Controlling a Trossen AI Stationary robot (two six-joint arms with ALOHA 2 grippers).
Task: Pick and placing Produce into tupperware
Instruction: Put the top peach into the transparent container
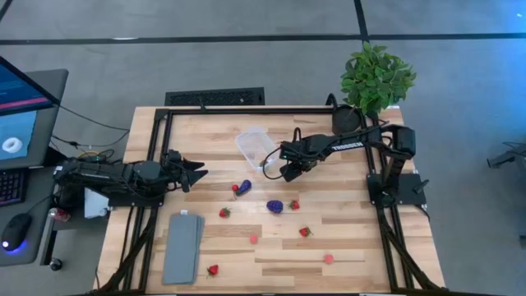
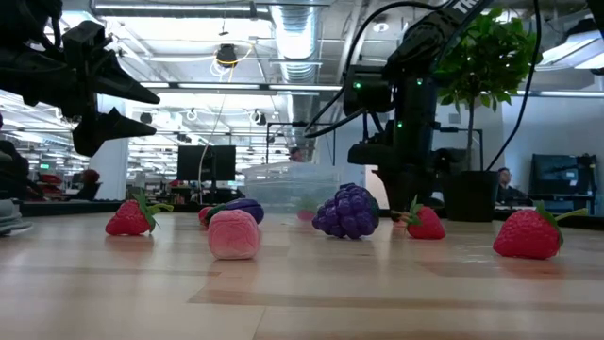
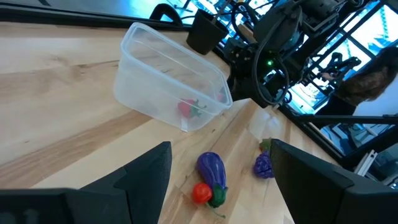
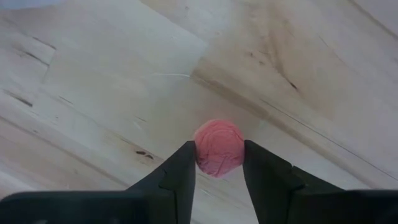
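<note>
From above, the right hand [image 1: 289, 168] hangs just beside the clear tupperware [image 1: 255, 146] at the far middle of the wooden surface [image 1: 345, 238]. The left hand [image 1: 196, 174] waits at the left side, fingers spread and holding nothing. Loose produce lies nearer the camera's bottom edge: an eggplant [image 1: 244, 187], a grape cluster [image 1: 274, 206], several strawberries [image 1: 305, 232] and small pink pieces [image 1: 329, 258]. A grey slab [image 1: 182, 248] lies at the left front, a potted plant [image 1: 376, 78] at the far right corner.

At surface level, a pink piece [image 2: 233, 234], the grape cluster [image 2: 348, 211] and strawberries [image 2: 528, 232] stand before the tupperware [image 2: 293, 187].

The left wrist view shows the tupperware [image 3: 171, 87] with a strawberry [image 3: 189, 108] inside, and the eggplant [image 3: 212, 170] in front.

The right wrist view shows the right hand [image 4: 219, 167] clamped on a pink ball [image 4: 218, 148] between its fingers [image 4: 180, 177], above the bare surface [image 4: 112, 93].
</note>
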